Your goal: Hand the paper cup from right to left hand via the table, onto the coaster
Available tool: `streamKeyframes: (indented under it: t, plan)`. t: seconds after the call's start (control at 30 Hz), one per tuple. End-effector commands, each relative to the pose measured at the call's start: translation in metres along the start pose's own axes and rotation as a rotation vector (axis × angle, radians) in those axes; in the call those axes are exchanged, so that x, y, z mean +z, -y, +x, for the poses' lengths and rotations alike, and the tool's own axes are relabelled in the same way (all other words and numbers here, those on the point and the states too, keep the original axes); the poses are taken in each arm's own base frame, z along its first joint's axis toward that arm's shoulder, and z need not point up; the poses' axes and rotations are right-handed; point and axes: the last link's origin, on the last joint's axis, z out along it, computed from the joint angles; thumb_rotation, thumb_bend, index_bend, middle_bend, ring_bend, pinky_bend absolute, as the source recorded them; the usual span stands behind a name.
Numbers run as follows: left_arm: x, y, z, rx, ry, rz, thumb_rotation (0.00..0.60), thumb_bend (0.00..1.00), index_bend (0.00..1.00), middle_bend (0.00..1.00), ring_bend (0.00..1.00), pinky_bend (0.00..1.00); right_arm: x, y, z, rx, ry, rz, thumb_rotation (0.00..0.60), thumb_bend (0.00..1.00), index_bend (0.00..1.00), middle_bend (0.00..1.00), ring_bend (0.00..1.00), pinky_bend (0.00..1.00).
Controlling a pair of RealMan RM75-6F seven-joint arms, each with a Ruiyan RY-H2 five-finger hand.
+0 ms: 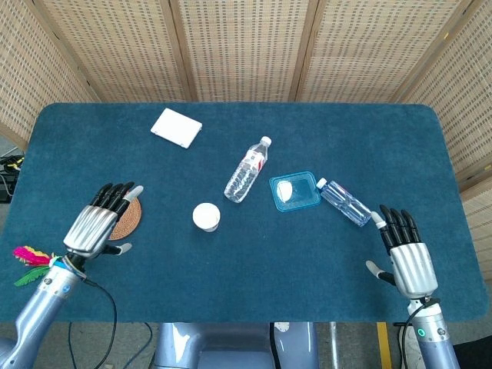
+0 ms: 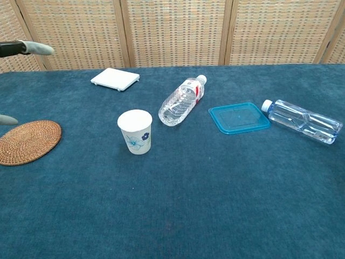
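A white paper cup [image 1: 206,216] with a blue flower print [image 2: 135,131] stands upright on the blue table, held by nothing. The round woven coaster [image 1: 127,217] [image 2: 28,141] lies to its left. My left hand [image 1: 98,224] hovers open over the coaster's left part and hides most of it in the head view; in the chest view only its fingertips [image 2: 38,48] show at the top left edge. My right hand [image 1: 407,254] is open and empty near the table's front right, well clear of the cup.
A clear water bottle [image 1: 247,170] lies behind the cup. A blue plastic lid [image 1: 294,191] and a second bottle [image 1: 344,202] lie to the right. A white flat box [image 1: 176,127] sits at the back left. Wicker screens stand behind the table.
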Motion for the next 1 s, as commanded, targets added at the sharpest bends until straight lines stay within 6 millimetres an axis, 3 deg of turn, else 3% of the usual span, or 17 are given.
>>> streamKeyframes:
  t: [0.03,0.33,1.0]
  plan:
    - [0.037,-0.016,0.005,0.087,0.056,-0.046,0.6,0.05,0.0,0.0,0.0,0.0,0.0,-0.003,-0.001,0.006,0.0,-0.01,0.6,0.08,0.0,0.0,0.0,0.0]
    - [0.075,-0.055,0.001,0.209,0.152,-0.083,0.6,0.05,0.0,0.0,0.0,0.0,0.001,-0.007,0.0,0.026,0.0,-0.019,0.6,0.08,0.0,0.0,0.0,0.0]
    - [0.115,-0.106,-0.032,0.333,0.276,-0.068,0.6,0.07,0.0,0.0,0.0,0.0,0.001,-0.02,0.007,0.091,-0.021,-0.06,0.6,0.08,0.0,0.0,0.0,0.0]
